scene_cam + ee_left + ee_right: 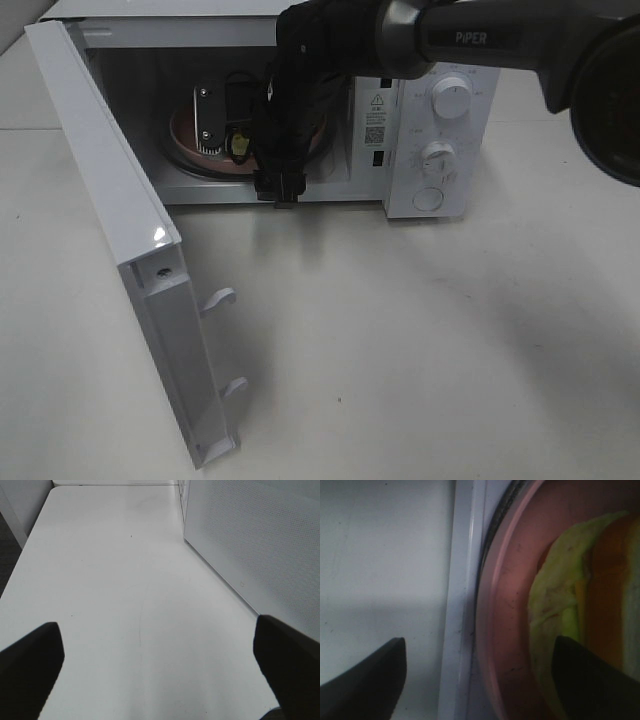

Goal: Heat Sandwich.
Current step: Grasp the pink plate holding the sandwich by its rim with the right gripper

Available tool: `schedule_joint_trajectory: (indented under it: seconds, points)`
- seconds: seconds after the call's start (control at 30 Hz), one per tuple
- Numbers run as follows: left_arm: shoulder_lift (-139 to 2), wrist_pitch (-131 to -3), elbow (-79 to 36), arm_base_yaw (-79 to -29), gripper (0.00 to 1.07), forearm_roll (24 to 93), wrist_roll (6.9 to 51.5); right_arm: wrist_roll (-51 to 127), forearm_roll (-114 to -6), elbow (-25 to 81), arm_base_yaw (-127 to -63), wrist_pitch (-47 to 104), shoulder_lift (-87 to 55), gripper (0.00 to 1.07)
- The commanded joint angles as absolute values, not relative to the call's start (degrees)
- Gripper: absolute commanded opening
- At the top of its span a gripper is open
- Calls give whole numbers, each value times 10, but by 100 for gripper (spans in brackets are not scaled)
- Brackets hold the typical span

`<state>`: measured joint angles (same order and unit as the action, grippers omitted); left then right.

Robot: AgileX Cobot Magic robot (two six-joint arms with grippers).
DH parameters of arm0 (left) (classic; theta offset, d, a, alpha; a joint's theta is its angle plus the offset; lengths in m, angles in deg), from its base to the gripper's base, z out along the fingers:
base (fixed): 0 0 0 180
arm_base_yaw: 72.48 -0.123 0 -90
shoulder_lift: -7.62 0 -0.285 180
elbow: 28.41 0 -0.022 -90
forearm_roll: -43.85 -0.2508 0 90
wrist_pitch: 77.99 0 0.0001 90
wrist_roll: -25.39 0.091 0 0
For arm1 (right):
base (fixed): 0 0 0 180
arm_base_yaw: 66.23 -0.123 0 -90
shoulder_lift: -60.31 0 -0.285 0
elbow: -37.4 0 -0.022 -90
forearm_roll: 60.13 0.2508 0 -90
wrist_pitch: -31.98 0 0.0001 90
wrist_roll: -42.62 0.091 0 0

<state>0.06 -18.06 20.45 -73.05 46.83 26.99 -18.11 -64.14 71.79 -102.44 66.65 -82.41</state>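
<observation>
Widely spread, the right gripper [479,680] straddles the rim of the pink plate [505,605] inside the open microwave [440,110]. The sandwich [570,610] lies on that plate, its long axis crosswise to the finger gap. The left gripper [160,670] gapes above the table [125,580].

The right arm [470,40] is a dark grey tube lettered "PiPER" in white, with a silver collar [400,22], a bulky black joint [605,100] and a black wrapped wrist. A silver bracket [207,118] carries 2 dark screws. The left gripper [159,672] and right gripper [479,680] have blunt matte-black fingers.
</observation>
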Motion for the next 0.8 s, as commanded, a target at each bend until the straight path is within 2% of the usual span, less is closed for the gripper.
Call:
schedule_joint_trajectory:
  seconds: [0.03, 0.33, 0.43, 0.47, 0.5, 0.53, 0.57, 0.6, 0.63, 0.67, 0.7, 0.77, 0.8]
  points:
    - [17, -187, 206, -731, 98, 472, 270, -175, -644, 750, -1021, 679, -849, 76]
    - [17, -187, 206, -731, 98, 472, 270, -166, -640, 764, -1012, 683, -868, 76]
    - [17, -187, 206, -731, 98, 472, 270, -165, -640, 764, -1011, 685, -868, 69]
    - [17, -187, 206, -731, 98, 472, 270, -165, -640, 764, -1011, 687, -868, 65]
    - [17, -187, 206, -731, 98, 472, 270, -166, -640, 764, -1011, 695, -868, 56]
    - [17, -187, 206, -731, 98, 472, 270, -166, -640, 764, -1011, 696, -868, 51]
    - [17, -187, 206, -731, 98, 472, 270, -166, -640, 764, -1011, 696, -868, 51]
    - [17, -187, 206, -731, 98, 472, 270, -166, -640, 764, -1011, 697, -868, 43]
    - [17, -187, 206, -731, 98, 472, 270, -166, -640, 764, -1011, 697, -868, 35]
    - [17, -187, 206, -731, 98, 472, 270, -166, -640, 764, -1011, 697, -868, 17]
    - [17, -187, 206, -731, 98, 472, 270, -166, -640, 764, -1011, 697, -868, 17]
    - [17, -187, 206, -731, 98, 472, 270, -166, -640, 764, -1011, 700, -868, 1]
    - [17, -187, 206, -731, 98, 472, 270, -166, -640, 764, -1011, 703, -868, 0]
